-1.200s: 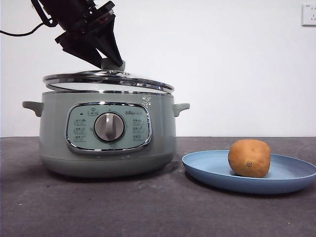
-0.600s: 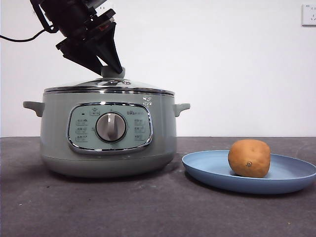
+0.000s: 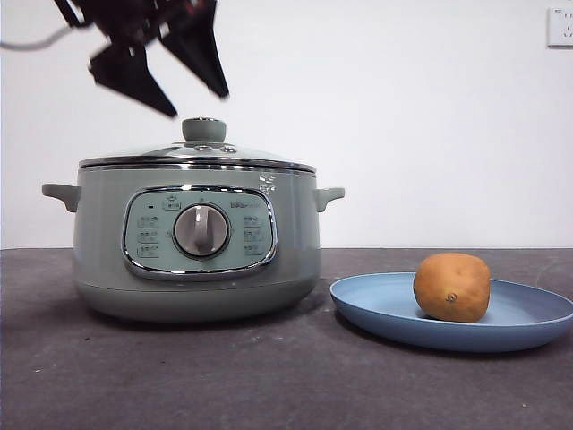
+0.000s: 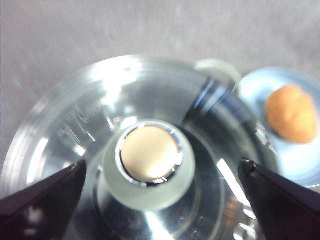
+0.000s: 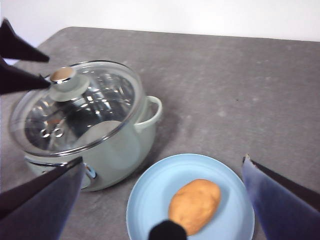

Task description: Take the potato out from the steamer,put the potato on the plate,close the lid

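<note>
The potato (image 3: 452, 287), roundish and brown-tan with small dark specks, lies on the broad matte light-blue plate (image 3: 376, 305) at the right of the front view, well apart from the pot.

At the left, the left hand (image 3: 190, 100) hangs just above the lid, its jaws spread wide and holding nothing; the wrist view shows them on either side of the pale green knob (image 4: 149, 165) without touching it. Below it the domed glass lid (image 3: 197, 157) with its chrome rim looks seated level on the wide sage-green steamer (image 3: 197, 242), so the task seems all but done.

The risk I see from here is small: a jaw could catch the knob if the arm swings sideways while this low, dragging the lid off its seat. A straight lift would avoid that.

The right hand (image 5: 160, 175) waits over the plate, jaws wide and empty. The grey table (image 3: 269, 376) holds nothing else nearby, and a white wall socket (image 3: 560, 27) sits far right.
</note>
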Robot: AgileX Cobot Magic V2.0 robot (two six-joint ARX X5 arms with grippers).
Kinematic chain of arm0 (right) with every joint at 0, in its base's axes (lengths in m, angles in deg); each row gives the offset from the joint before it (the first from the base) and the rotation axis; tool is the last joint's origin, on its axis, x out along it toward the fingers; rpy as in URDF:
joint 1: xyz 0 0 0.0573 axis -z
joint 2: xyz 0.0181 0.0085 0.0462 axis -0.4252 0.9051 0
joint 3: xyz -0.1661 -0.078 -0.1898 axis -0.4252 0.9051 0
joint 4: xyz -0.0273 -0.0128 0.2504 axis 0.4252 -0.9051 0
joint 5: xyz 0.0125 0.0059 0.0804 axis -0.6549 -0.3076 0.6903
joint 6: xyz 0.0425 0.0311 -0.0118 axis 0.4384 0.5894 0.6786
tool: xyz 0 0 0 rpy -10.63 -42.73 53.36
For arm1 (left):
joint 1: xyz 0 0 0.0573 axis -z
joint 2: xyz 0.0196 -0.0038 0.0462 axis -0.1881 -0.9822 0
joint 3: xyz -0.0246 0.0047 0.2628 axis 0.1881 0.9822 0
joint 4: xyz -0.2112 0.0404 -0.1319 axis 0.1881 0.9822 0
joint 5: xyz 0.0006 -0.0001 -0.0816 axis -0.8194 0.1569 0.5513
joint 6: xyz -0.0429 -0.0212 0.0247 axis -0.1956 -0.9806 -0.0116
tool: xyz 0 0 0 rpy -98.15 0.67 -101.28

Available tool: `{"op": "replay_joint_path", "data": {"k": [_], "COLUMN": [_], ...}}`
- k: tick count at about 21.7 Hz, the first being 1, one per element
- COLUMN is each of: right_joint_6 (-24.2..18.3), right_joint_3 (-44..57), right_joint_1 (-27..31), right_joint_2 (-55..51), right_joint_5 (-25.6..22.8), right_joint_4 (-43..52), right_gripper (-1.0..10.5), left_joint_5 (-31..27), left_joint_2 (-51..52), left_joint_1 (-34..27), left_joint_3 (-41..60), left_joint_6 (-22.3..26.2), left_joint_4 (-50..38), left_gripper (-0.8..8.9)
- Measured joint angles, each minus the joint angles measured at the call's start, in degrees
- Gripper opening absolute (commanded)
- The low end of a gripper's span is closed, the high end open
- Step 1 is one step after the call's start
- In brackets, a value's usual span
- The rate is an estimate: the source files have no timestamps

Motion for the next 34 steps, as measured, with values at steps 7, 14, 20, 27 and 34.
{"op": "replay_joint_path", "data": {"k": [7, 14, 20, 27, 34], "right_joint_6": [1.84, 2.95, 2.95, 2.95, 2.95], "right_joint_3": [0.0, 0.0, 0.0, 0.0, 0.0], "right_joint_1": [0.0, -0.02, -0.02, -0.02, -0.02], "right_joint_2": [0.07, 0.28, 0.28, 0.28, 0.28], "right_joint_5": [11.43, 19.21, 19.1, 19.06, 19.06], "right_joint_4": [-7.96, -17.11, -17.42, -17.42, -17.42], "right_gripper": [6.8, 0.3, 0.0, 0.0, 0.0], "left_joint_5": [1.05, 5.03, 5.31, 5.27, 5.25], "left_joint_2": [12.76, 20.2, 20.44, 20.46, 20.44], "left_joint_1": [0.09, 0.26, 0.31, 0.31, 0.31], "left_joint_3": [-3.23, -4.13, -4.11, -4.11, -4.11], "left_joint_6": [-2.14, -2.58, -2.58, -2.75, -2.75], "left_joint_4": [17.29, 32.46, 34.14, 34.1, 33.73], "left_gripper": [5.14, -0.09, -0.08, -0.03, -0.03]}}
